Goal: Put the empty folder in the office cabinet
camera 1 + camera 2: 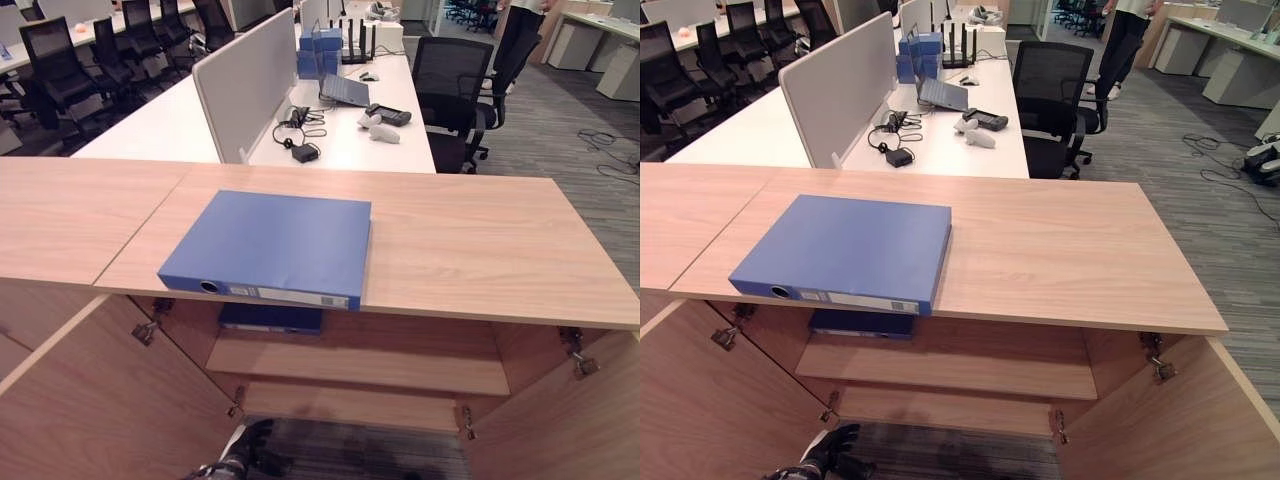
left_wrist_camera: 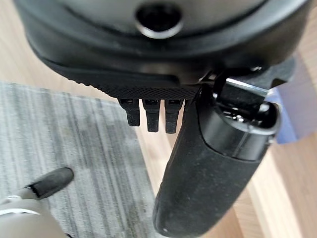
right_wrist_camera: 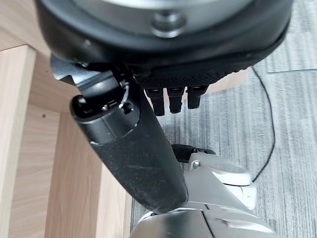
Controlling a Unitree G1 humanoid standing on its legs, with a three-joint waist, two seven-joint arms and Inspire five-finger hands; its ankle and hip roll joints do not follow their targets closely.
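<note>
A blue lever-arch folder point(image 1: 272, 245) lies flat on the wooden top point(image 1: 470, 235) of the office cabinet point(image 1: 380, 350), left of centre, its labelled spine toward the near edge and just overhanging it. Both cabinet doors stand open. On the shelf point(image 1: 400, 368) inside, a second, darker blue folder point(image 1: 270, 318) lies flat at the left, directly below the first; only its near edge shows, the rest hidden under the cabinet top.

The left hand point(image 1: 250, 450) hangs low in front of the open cabinet, over the grey carpet point(image 1: 360, 450), apart from both folders. In its wrist view its fingers point(image 2: 151, 115) hang straight and loose with the thumb beside them, holding nothing. The right hand point(image 3: 171, 74) likewise has its fingers point(image 3: 171, 101) straight and empty, beside the right door.

Beyond the cabinet stands a white desk point(image 1: 360, 140) with a laptop point(image 1: 345, 90), cables and a grey divider point(image 1: 245, 85); a black office chair point(image 1: 450, 90) sits to its right.
</note>
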